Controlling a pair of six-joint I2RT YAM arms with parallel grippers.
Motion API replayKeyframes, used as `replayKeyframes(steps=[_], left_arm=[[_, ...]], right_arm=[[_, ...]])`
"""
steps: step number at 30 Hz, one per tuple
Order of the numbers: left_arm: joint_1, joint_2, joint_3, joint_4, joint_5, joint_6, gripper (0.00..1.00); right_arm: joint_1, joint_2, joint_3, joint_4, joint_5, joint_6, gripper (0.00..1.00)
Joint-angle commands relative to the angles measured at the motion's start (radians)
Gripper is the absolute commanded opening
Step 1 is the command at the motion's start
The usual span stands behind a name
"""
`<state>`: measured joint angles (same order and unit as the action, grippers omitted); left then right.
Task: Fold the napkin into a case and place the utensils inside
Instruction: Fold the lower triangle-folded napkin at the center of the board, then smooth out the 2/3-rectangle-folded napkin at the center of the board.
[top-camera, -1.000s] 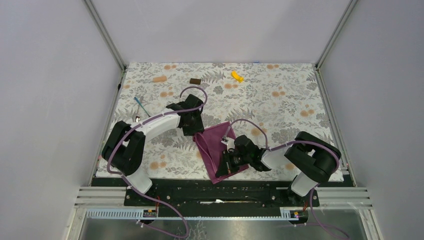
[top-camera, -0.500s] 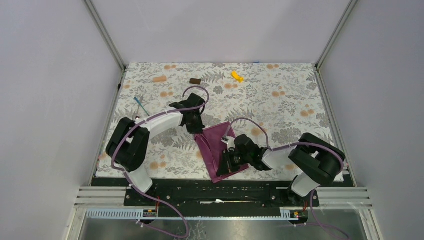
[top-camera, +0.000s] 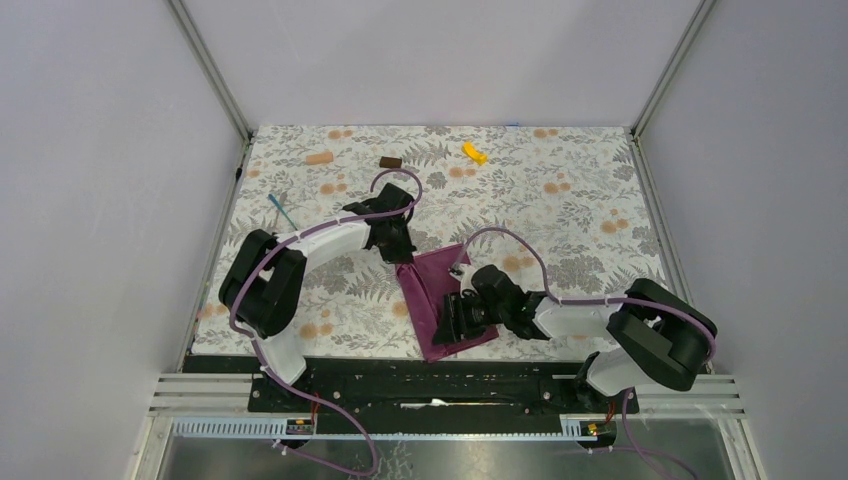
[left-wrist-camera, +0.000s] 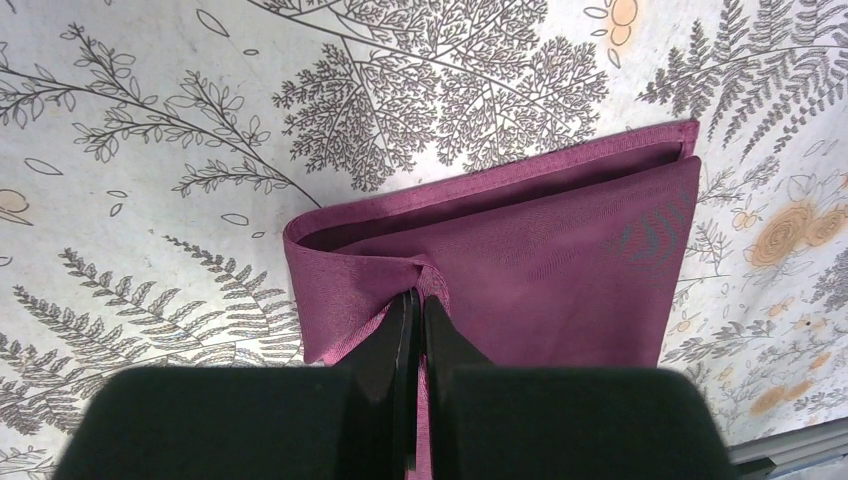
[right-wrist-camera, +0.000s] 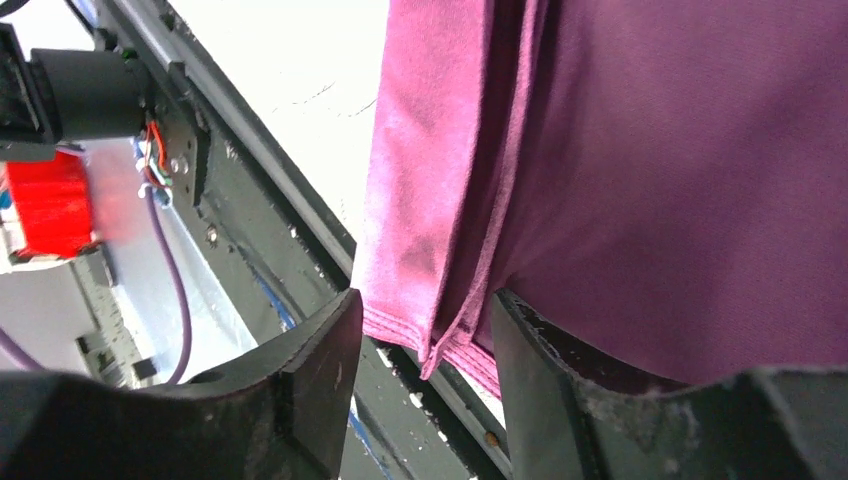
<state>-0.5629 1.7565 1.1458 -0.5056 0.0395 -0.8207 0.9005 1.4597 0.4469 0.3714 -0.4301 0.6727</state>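
The plum napkin lies folded near the table's front edge; its near corner hangs over the black rail. My left gripper is shut on the napkin at its far-left folded corner and pinches a ridge of cloth. My right gripper is at the near edge with its jaws open. The layered hem of the napkin hangs loose between its fingers. One utensil with a slim blue handle lies far left on the floral cover, apart from both grippers.
A brown block, a small yellow piece and a peach piece lie along the back of the floral cover. The black base rail runs along the near edge, under the napkin's corner. Metal frame posts stand at the back corners.
My left gripper has closed on the napkin's far-left corner and shifted slightly right. My right gripper has opened and let go of the near hem.
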Motion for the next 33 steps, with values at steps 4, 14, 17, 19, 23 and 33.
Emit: replayKeyframes(steps=[4,14,17,19,23,33], left_arm=[[0.001,0.003,0.039,0.072,0.011,-0.037,0.0],[0.0,-0.02,0.036,0.085,0.03,-0.038,0.0],[-0.002,-0.023,0.028,0.085,0.029,-0.038,0.0],[-0.002,-0.022,0.027,0.086,0.032,-0.038,0.0],[-0.001,-0.023,0.028,0.085,0.031,-0.034,0.0],[-0.002,-0.035,0.035,0.08,0.037,-0.027,0.0]], right_arm=[[-0.005,-0.021,0.085,-0.123,0.162,-0.048,0.6],[-0.041,0.017,0.172,-0.119,0.245,-0.072,0.63],[-0.068,0.057,0.215,-0.061,0.252,-0.067,0.67],[-0.071,0.101,0.253,-0.023,0.275,-0.066,0.69],[-0.074,0.204,0.354,-0.009,0.316,-0.074,0.69],[-0.092,0.312,0.45,0.011,0.395,-0.084,0.64]])
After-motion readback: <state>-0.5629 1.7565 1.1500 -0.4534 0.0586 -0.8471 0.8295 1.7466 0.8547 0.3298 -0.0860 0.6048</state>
